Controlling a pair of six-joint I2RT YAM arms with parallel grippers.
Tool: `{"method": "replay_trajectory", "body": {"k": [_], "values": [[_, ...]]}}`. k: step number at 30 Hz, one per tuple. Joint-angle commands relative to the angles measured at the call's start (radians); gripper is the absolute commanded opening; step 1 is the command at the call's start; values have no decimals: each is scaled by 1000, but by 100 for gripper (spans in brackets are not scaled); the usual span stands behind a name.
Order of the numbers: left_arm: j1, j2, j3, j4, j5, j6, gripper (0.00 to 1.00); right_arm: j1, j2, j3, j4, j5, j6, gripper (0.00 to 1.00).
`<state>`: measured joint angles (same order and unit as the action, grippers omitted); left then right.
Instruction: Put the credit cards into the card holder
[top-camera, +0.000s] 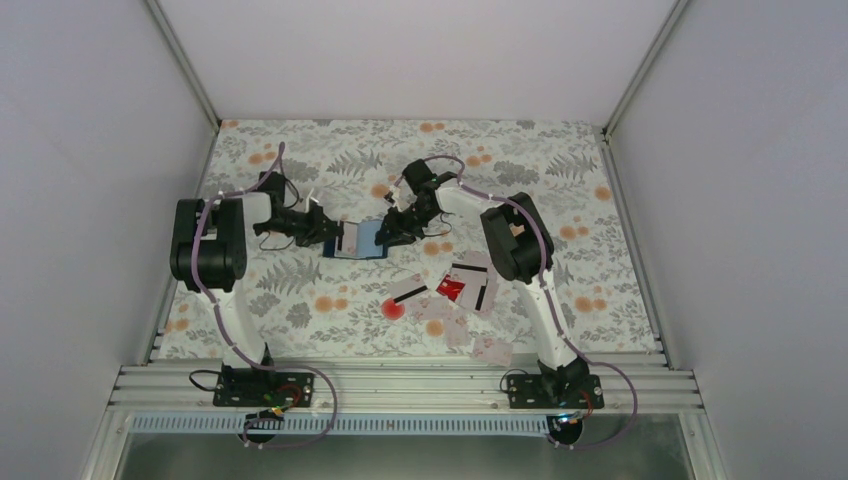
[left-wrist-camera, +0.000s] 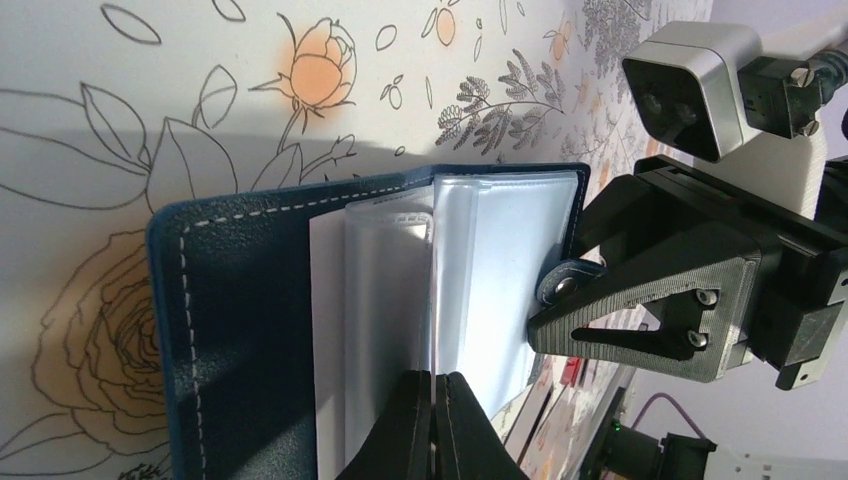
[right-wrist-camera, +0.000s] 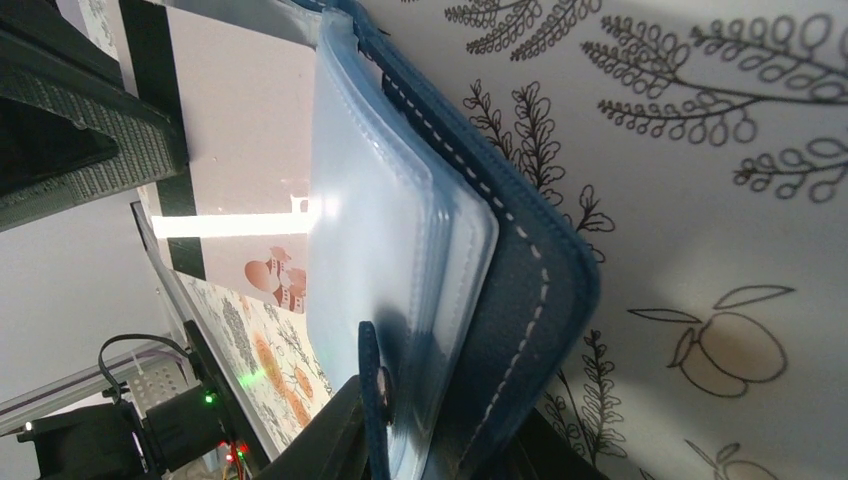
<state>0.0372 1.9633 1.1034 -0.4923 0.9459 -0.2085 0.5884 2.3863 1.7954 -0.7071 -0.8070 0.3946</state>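
The navy card holder (top-camera: 367, 238) lies open in the middle of the table, its pale clear pockets (left-wrist-camera: 500, 280) facing up. My left gripper (top-camera: 328, 232) is shut on a pale pink credit card (right-wrist-camera: 245, 150) with a black stripe. That card's far edge sits under a clear pocket sheet. In the left wrist view the card is edge-on between the shut fingertips (left-wrist-camera: 437, 385). My right gripper (top-camera: 390, 235) is shut on the holder's right cover (right-wrist-camera: 530, 290), beside the snap tab (right-wrist-camera: 372, 390). Several loose credit cards (top-camera: 470, 285), one of them red (top-camera: 450, 288), lie in front of the holder.
The loose cards spread over the floral cloth (top-camera: 560, 190) toward the right arm's base, the nearest one (top-camera: 490, 350) close to the front rail. White walls enclose the table at the back and on both sides.
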Motion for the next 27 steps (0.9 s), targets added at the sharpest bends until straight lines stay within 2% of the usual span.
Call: {"method": "replay_trajectory", "body": {"k": [1,8,27], "values": [[6,16,-20,24,57,-19,3,-2,81,-26,-49,104,-11,26],[6,21,-24,49,97,-40,3,-2,83,-29,-47,103,-11,26],[4,41,-28,98,94,-13,2,-2,86,-31,-49,99,-14,26]]}}
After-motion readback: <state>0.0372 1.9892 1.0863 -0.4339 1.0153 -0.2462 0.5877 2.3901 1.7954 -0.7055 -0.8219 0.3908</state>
